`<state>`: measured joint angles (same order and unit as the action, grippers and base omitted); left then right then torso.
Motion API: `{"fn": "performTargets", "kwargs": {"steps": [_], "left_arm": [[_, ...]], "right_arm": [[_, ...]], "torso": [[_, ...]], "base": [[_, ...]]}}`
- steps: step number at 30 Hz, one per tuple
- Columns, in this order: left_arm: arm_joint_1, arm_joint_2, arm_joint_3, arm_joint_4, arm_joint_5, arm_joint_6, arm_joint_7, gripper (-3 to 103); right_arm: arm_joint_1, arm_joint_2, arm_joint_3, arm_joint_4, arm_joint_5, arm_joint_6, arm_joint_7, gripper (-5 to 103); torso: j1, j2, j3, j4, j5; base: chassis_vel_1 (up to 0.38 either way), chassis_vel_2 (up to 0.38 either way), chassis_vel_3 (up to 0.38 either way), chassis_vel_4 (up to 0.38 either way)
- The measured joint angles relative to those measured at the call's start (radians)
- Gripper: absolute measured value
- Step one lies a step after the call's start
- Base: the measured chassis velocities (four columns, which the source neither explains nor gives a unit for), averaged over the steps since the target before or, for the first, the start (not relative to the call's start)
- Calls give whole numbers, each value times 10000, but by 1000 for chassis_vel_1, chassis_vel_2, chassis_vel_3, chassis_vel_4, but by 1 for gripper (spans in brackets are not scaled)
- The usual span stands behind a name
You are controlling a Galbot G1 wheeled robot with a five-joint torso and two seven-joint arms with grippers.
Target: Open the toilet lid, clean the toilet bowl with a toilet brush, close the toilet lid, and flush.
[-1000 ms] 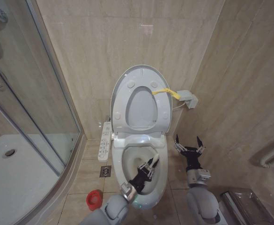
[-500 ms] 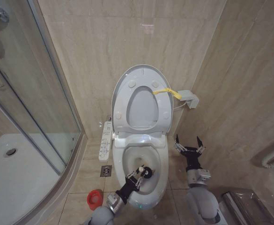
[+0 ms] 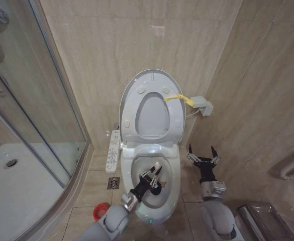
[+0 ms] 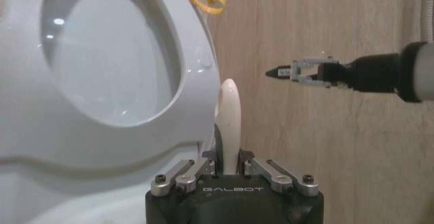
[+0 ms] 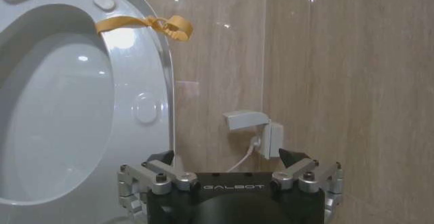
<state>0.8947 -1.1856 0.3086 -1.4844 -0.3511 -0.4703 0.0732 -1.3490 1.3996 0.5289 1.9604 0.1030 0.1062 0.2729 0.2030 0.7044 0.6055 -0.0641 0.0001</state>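
Toilet brush (image 3: 156, 173) sits inside the toilet bowl (image 3: 173, 193), white handle clamped in the left gripper (image 3: 151, 175), black bristle head down near the bowl's middle. In the left wrist view the handle (image 4: 229, 127) sticks straight out between the closed fingers. Toilet lid (image 3: 151, 105) is up against the wall at 12 o'clock from the bowl, yellow loop tag (image 3: 179, 99) on its rim. Right gripper (image 3: 203, 155) hovers at 3 o'clock of the bowl, fingers spread, holding nothing. Red holder cup (image 3: 101, 212) on the floor at 8 o'clock. Button panel (image 3: 112, 150) at 10 o'clock.
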Motion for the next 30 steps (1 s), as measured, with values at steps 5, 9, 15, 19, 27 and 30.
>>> {"fn": "performTargets", "kwargs": {"steps": [5,9,15,19,27,30], "left_arm": [[-625,-297,273,440,-6,-59,90,19],[-961,-541,453,1022,-51,-204,196,19],[-1696,-1094,1022,2095,-382,-372,360,19],[-2068,-1445,1296,2785,-605,-493,465,19],[-2137,-1523,1423,3039,-632,-526,504,19],[-2151,-1513,1496,2456,-630,-364,464,19]], "right_arm": [[0,0,0,0,-1,0,0,100],[0,0,0,0,0,0,0,100],[0,-1,0,0,0,0,1,100],[0,0,0,0,0,0,0,100],[0,0,0,0,0,0,1,100],[0,-1,0,0,0,0,1,100]], "torso": [[0,0,0,1,0],[0,0,-1,3,1],[-1,1,-1,-1,1],[-1,1,-1,-1,0],[-1,2,-1,5,1],[-1,2,-1,-1,-1]], "base": [[0,0,0,0],[0,0,0,0],[0,0,0,0],[0,0,0,0],[0,0,0,0],[0,0,0,0]]}}
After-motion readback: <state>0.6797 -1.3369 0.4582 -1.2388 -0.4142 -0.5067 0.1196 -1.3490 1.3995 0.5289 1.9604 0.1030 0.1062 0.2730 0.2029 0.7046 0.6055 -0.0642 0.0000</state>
